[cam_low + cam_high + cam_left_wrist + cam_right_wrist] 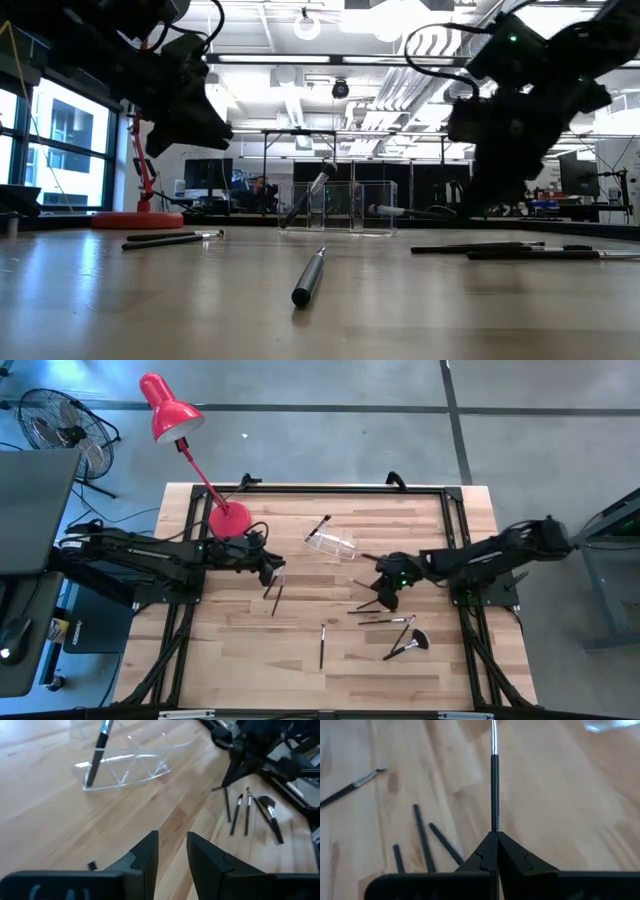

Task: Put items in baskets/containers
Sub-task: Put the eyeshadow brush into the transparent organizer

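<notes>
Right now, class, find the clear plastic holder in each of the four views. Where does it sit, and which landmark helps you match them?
High view: clear plastic holder sits upper middle of the table, one brush leaning in it.
Low view: centre, far back.
Left wrist view: upper left.
Right wrist view: only a clear edge at the top right corner, probably the holder.
Shared landmark: the leaning brush.

left gripper [172, 851]: jaws parted | right gripper [496, 836]: jaws clamped

Light wood table [300, 650] showing smooth matt grain; clear glossy plastic holder [131, 765]; brushes [246, 812] showing matt dark handles, shiny metal ferrules.
</notes>
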Robot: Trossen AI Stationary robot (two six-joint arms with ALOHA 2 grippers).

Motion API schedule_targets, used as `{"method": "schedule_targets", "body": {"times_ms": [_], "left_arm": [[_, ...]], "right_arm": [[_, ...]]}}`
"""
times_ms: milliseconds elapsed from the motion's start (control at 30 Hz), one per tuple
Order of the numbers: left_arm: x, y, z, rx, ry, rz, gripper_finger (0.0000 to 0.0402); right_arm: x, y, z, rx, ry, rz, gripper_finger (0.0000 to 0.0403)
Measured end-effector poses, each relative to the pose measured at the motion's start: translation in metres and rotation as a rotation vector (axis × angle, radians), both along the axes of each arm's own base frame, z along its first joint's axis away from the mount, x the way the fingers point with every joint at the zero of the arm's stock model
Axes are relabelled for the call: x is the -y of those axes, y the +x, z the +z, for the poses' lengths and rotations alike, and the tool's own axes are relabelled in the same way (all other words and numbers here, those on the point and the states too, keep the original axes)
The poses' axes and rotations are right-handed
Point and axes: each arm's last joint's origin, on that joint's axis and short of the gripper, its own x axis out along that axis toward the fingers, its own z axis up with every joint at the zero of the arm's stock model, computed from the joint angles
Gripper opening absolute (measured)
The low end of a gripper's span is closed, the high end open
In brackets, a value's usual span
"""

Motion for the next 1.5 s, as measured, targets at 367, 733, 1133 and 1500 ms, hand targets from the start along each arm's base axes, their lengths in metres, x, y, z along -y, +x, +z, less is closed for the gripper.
{"method": "schedule_targets", "body": {"times_ms": [367,733,1133,1500], "left_arm": [[0.002,0.007,-0.005,0.005,-0.037,-0.064,0.0099],[0.007,0.011,0.0,0.038,-0.041,-0.075,0.0099],[0.044,0.069,0.0,-0.099,0.286,-0.28,0.0099],[0.057,0.133,-0.025,-0.196,0.368,-0.461,0.0099]], "right_arm": [[0.001,0.036,0.018,0.049,-0.104,0.081,0.0],[0.001,0.04,0.023,0.061,-0.187,0.169,0.0],[-0.006,0.039,0.022,0.05,-0.107,0.111,0.0001],[-0.041,0.033,0.019,0.01,-0.201,0.133,0.0]]}}
